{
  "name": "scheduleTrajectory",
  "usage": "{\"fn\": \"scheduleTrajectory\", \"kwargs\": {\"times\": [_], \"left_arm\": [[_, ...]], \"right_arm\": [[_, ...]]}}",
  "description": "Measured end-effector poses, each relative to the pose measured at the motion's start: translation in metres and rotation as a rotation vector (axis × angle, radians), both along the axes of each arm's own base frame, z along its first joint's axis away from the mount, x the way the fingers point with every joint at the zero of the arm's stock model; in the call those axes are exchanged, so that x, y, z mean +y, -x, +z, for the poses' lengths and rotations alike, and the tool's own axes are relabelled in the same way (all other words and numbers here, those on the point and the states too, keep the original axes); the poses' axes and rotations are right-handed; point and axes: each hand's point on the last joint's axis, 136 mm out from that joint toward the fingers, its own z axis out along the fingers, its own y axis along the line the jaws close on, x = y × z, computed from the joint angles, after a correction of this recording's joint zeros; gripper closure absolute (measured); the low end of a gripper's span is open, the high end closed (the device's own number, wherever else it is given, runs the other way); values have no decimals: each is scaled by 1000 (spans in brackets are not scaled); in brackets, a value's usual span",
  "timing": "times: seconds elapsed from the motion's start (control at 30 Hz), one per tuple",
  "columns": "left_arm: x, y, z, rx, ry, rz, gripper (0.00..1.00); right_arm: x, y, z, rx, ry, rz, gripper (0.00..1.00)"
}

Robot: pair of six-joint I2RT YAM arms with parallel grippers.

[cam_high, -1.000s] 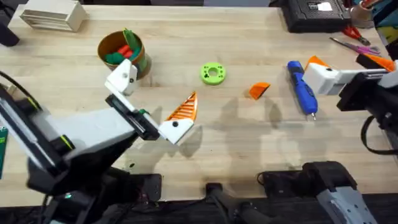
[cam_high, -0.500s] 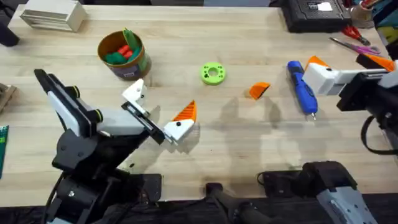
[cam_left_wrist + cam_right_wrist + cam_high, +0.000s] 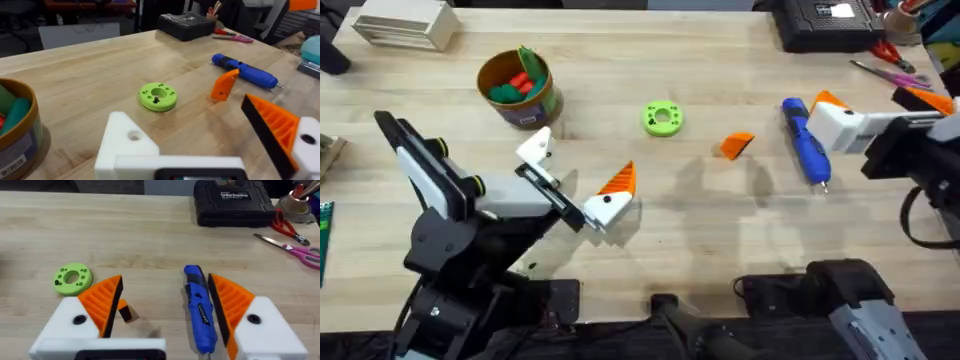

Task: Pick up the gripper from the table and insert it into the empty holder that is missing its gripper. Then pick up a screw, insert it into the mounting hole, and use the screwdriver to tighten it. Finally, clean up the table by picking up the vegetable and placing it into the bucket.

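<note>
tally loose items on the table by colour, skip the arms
Orange: 1, gripper
Blue: 1, screwdriver
Green: 1, ring
Pink: 1, scissors
Olive-brown: 1, bucket
Black: 1, case
Cream: 1, slatted block
Red: 1, pliers
Total: at least 8

One screwdriver [image 3: 807, 143], one loose orange gripper [image 3: 736, 145], one green ring [image 3: 662, 118], one bucket [image 3: 518, 88], one scissors [image 3: 892, 73]
</note>
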Motion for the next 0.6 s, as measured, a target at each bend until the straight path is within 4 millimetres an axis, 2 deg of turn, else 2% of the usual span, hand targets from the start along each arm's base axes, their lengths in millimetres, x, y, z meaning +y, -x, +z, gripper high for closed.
{"fn": "scheduleTrajectory", "kwargs": {"times": [0.43, 0.6], "left_arm": [[0, 0, 0, 0, 0, 2, 14], [-9, 9, 0, 0, 3, -78, 14]], "right_arm": [[0, 0, 0, 0, 0, 0, 13], [0, 0, 0, 0, 0, 0, 12]]}}
